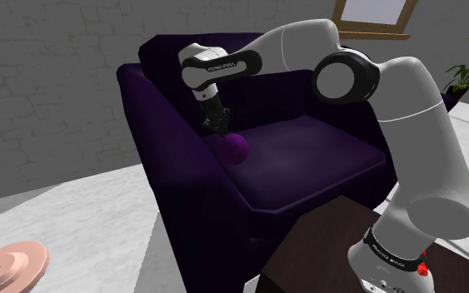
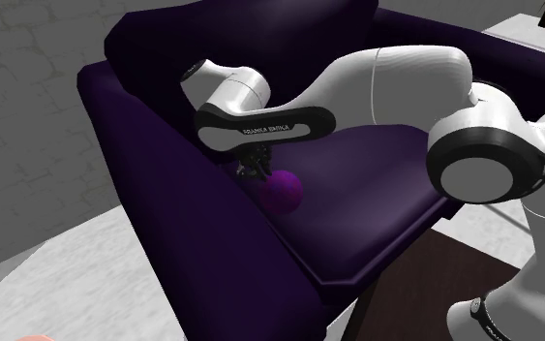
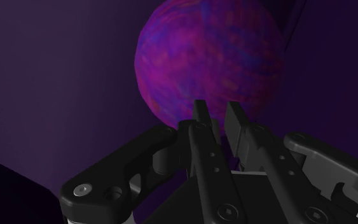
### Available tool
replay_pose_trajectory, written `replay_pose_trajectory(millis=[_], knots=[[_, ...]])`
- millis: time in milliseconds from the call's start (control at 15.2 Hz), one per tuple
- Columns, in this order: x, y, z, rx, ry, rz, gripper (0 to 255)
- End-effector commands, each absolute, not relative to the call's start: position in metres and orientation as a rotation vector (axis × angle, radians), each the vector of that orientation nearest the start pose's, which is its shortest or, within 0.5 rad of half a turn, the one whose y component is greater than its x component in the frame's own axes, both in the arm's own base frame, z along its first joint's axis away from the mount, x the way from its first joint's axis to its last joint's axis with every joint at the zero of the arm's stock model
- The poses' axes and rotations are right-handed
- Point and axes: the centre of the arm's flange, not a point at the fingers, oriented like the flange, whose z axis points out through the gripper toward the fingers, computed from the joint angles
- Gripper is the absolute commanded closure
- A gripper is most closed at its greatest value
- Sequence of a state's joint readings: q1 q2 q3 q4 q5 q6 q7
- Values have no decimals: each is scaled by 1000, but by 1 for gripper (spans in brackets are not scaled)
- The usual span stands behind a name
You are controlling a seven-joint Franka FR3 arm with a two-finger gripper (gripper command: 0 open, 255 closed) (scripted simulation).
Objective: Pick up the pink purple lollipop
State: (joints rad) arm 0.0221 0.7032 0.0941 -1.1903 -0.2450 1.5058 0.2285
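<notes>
The lollipop (image 1: 235, 149) has a round pink-purple swirled head and lies on the dark purple armchair seat (image 1: 307, 154), close to the inner side of one armrest. My gripper (image 1: 218, 129) points down right beside the head (image 2: 284, 191). In the wrist view the head (image 3: 209, 57) looms just beyond the gripper (image 3: 219, 111). The two black fingers stand almost together with a thin gap, holding nothing that I can see. The stick is hidden.
The armchair's armrest (image 1: 170, 141) rises right next to the gripper, and the backrest (image 1: 162, 50) stands behind it. A dark box stand (image 1: 307, 258) sits before the chair. A pink round object (image 1: 7, 266) lies on the floor, and a plant (image 1: 466, 71) stands far off.
</notes>
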Motion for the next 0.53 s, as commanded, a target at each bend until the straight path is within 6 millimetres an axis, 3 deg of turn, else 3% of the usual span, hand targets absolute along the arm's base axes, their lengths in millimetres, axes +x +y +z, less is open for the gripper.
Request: replay_pose_trajectory(millis=[0,462], knots=[[699,37,347,-3329,151,590,255],[699,37,384,-3329,151,590,255]])
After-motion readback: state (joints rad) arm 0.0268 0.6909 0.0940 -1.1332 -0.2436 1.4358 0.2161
